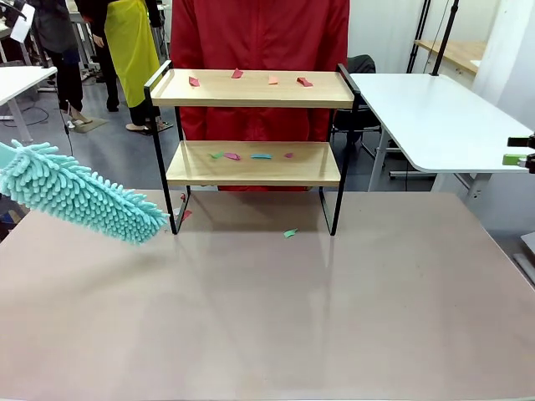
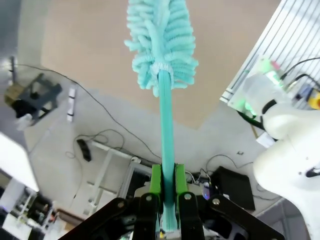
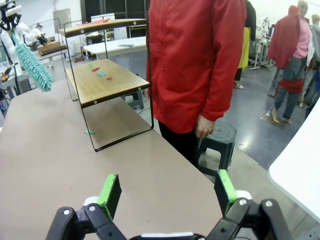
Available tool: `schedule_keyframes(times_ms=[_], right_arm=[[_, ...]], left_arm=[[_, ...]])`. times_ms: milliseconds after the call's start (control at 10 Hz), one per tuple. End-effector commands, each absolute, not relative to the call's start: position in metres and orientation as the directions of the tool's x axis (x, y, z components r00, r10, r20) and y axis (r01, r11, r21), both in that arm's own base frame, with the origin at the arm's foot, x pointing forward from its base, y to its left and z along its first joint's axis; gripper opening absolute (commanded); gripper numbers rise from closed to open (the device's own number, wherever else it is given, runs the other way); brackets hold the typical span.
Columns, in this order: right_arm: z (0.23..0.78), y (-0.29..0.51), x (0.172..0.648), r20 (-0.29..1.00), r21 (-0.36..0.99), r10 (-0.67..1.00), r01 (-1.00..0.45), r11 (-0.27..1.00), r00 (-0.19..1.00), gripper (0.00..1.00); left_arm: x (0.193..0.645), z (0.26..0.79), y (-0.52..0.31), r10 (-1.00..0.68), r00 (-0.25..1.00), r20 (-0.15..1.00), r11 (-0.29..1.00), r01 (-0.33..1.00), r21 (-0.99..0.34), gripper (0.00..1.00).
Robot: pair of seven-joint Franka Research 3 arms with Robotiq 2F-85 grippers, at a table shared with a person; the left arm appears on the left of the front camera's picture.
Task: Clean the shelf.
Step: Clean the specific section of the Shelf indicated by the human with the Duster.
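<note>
In the front view a bare grey-brown table (image 1: 267,317) was seen in a busy workroom. The shelf (image 1: 251,163) was set at the middle of its far edge, two pale wooden boards on a thin black frame, both strewn with coloured scraps (image 1: 262,155).

In the left wrist view the left gripper (image 2: 167,182) was clamped on the handle of a teal duster (image 2: 161,40), above a floor littered with cables (image 2: 100,137).

In the right wrist view the right gripper (image 3: 167,192) was held with jaws wide apart, nothing between them.
</note>
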State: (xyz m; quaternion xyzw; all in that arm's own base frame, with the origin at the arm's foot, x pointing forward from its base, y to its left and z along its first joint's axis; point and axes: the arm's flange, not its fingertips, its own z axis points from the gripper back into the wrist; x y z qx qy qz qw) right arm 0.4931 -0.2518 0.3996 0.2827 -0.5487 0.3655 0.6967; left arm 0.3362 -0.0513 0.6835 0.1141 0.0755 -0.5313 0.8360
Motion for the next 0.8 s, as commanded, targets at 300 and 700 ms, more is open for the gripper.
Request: schedule_keyframes(times_ms=[300,700], right_arm=[[0.4027,-0.2503,0.4939,0.972,-0.013,0.201,-0.821,0.571,0.124,1.00],[0.4027,-0.2503,0.4939,0.972,-0.013,0.201,-0.821,0.571,0.124,1.00]], left_arm=[[0.3371,0.6761,-0.0486,-0.877,0.425,-0.224,0.419,0.905,0.074,0.13],[0.3371,0.6761,-0.0486,-0.877,0.425,-0.224,0.419,0.905,0.074,0.13]])
